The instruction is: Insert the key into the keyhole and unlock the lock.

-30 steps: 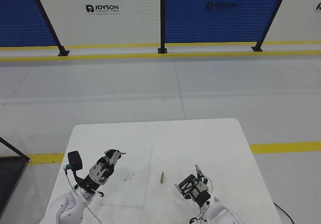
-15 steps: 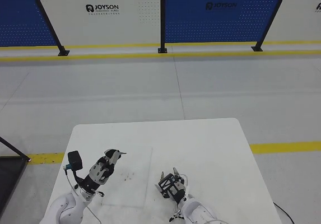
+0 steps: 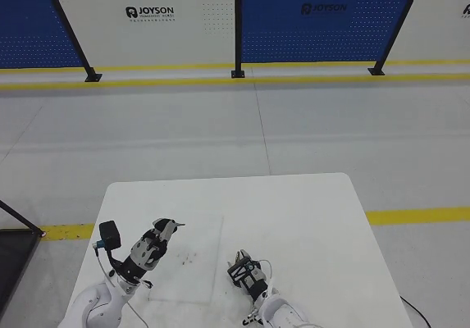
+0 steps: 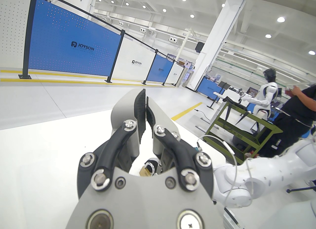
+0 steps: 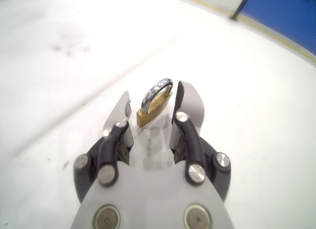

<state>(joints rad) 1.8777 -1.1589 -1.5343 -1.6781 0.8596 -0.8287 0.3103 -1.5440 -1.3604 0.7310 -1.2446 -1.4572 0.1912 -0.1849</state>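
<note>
Top view from high above the table [image 3: 300, 213] — right wrist view low and close over the same surface

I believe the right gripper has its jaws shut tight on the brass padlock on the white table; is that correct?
Not quite: the right gripper has its jaws open, one on each side of the brass padlock on the white table. The right wrist view shows this.
</note>
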